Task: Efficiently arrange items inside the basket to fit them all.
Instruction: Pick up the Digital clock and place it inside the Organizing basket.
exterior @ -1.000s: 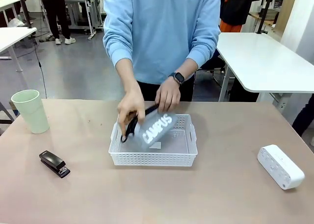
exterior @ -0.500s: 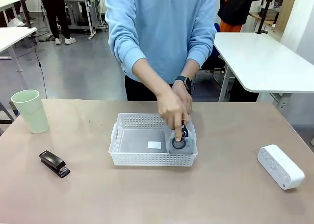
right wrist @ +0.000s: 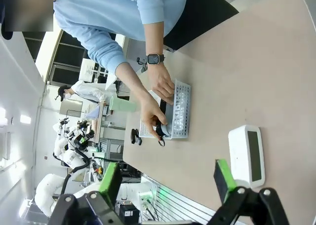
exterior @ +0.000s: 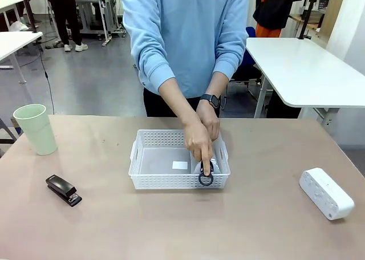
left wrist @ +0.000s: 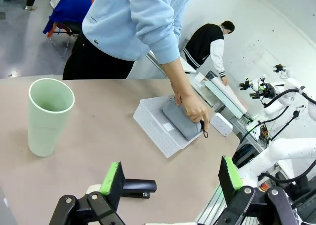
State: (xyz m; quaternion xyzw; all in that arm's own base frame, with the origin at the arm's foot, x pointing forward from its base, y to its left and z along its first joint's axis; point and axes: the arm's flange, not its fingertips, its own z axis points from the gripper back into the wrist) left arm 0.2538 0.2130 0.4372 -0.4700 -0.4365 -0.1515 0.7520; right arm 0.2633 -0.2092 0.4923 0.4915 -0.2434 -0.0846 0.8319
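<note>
The grey pouch [left wrist: 178, 121] sits at the right end of the white basket [exterior: 154, 183], under a person's hands [exterior: 198, 139] that cover it. Left of the basket stand the green cup [exterior: 36, 129] and the black stapler [exterior: 63, 190]; to its right lies the white box [exterior: 325, 193]. The left gripper [left wrist: 171, 165] and the right gripper [right wrist: 167, 166] gape wide, empty.

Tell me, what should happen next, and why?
Probably the left gripper should lower onto the stapler. The stapler lies partly behind the gripper's open left finger, and the pouch, pressed on edge at the right end of the basket by the person's hand, leaves the floor beside it bare.
</note>
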